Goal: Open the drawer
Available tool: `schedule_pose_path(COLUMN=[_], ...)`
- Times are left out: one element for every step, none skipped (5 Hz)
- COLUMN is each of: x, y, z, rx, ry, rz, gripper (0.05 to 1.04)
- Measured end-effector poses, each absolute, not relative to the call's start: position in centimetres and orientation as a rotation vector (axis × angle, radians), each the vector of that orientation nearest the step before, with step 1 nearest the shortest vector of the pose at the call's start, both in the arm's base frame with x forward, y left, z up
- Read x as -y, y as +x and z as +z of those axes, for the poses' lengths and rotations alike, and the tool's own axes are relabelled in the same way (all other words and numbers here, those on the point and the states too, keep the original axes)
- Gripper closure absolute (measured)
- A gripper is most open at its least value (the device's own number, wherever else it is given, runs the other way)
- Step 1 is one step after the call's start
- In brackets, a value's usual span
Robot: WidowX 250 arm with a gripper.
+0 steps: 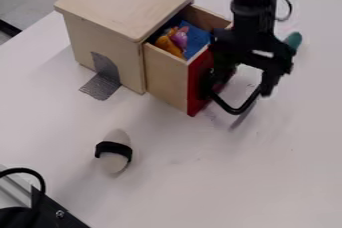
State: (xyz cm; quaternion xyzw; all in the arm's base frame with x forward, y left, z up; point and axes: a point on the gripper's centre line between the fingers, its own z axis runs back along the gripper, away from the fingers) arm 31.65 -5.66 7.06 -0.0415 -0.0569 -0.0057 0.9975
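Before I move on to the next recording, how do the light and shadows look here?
Camera view: soft, diffuse light, no strong glare on the white table; faint shadow beside the black-banded oval object; open drawer shaded inside; black robot arm so dark that its details merge.

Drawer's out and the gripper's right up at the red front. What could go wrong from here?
The gripper sits right at the red front, so a move toward the box might push the drawer back in. Pulling further could drag the box or bring the drawer off its support, as it already juts well out. The green object beside the gripper might get knocked on retreat.
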Motion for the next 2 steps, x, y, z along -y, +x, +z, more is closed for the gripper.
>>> schedule_pose_path(x=[6.47,6.76], y=[32.33,32.37], z=[9.39,9.98], rx=[0.144,0.154], ry=[-0.095,-0.073], rz=[-0.063,-0.098], gripper=[0.083,0.083])
